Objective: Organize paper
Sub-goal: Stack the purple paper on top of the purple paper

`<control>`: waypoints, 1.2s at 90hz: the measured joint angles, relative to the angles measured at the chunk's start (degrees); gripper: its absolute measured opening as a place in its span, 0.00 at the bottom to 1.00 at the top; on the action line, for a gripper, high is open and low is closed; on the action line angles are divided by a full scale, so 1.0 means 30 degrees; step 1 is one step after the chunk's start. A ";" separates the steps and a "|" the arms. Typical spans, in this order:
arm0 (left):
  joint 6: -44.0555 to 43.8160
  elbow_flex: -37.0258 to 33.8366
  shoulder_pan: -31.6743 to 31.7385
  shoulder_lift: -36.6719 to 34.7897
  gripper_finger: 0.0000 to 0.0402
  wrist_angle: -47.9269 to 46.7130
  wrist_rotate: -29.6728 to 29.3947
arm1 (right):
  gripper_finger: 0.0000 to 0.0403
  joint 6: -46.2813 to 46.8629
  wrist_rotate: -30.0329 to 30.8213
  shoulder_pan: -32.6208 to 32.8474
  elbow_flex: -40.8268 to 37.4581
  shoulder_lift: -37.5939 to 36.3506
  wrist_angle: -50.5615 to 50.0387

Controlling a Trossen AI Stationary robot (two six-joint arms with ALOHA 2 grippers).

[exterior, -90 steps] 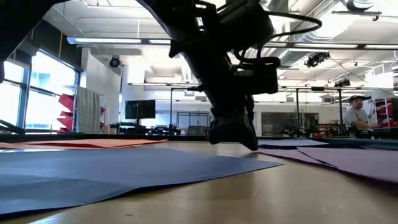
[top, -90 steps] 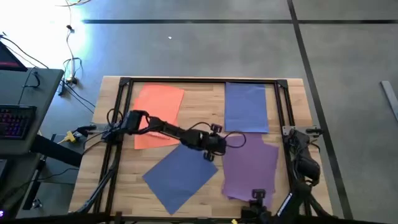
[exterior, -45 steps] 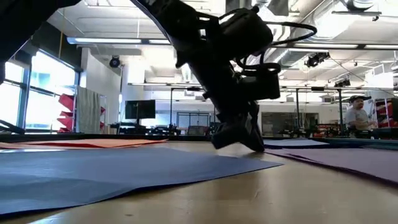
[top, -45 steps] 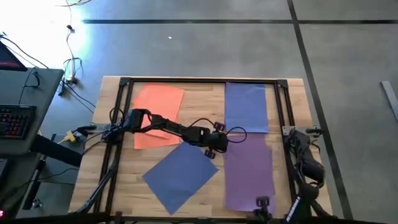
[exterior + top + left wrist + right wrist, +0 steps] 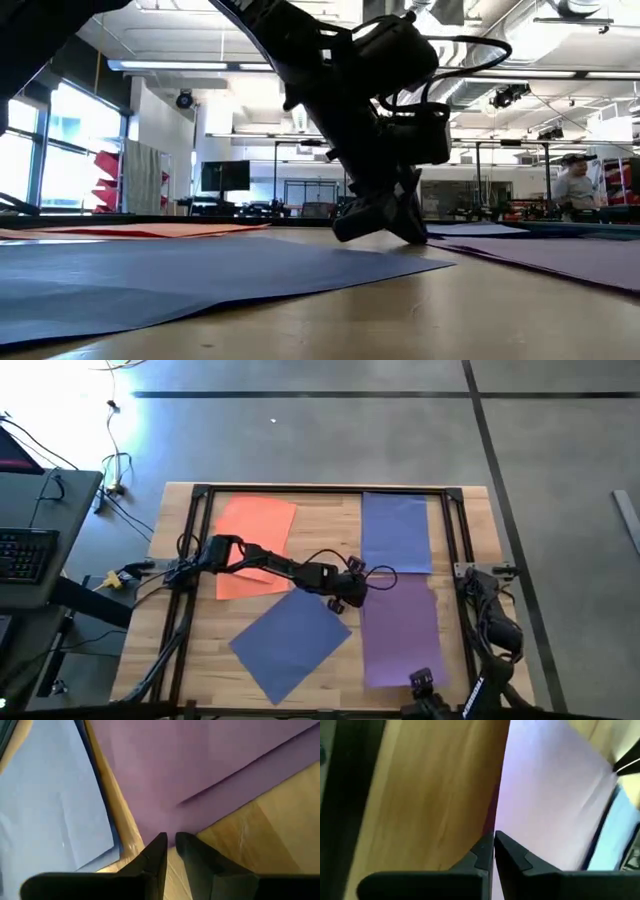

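The paper lies flat on the wooden table: an orange sheet (image 5: 255,546) at the far left, a blue sheet (image 5: 396,532) at the far right, a turned blue sheet (image 5: 290,646) near the middle, and purple paper (image 5: 402,632) at the near right. The left wrist view shows two purple layers, one over the other. My left gripper (image 5: 346,597) stands slightly open at the purple paper's far left corner. My right gripper (image 5: 420,681) is shut at its near edge. My left gripper points steeply down, and its slightly parted fingertips (image 5: 161,841) stand at the purple paper's far left corner (image 5: 159,827), right at the edge. Whether they press the paper or the bare wood beside it, I cannot tell. My right gripper holds the purple paper by its near edge, close to the near right corner (image 5: 503,826), pinched between the two fingers coming from the table's near side. One layer or several, I cannot tell. The rest of the paper lies on the table.
A black frame (image 5: 450,520) runs around the table's edges. Bare wood shows between the orange and far blue sheets and along the near left. Desks with a keyboard (image 5: 25,555) stand left of the table. A person (image 5: 575,185) is far off in the room.
The purple paper, skewed and spread wide a second ago, has been turned and drawn into a straight, narrower stack. My right gripper has shifted a little toward the table's right with its near edge. My left gripper has moved slightly toward the purple paper's far corner.
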 joint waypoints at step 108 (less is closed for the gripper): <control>0.1413 -0.0015 0.0102 0.0175 0.10 0.0688 0.1028 | 0.00 2.2017 0.1137 0.0198 -0.2592 0.0029 0.4522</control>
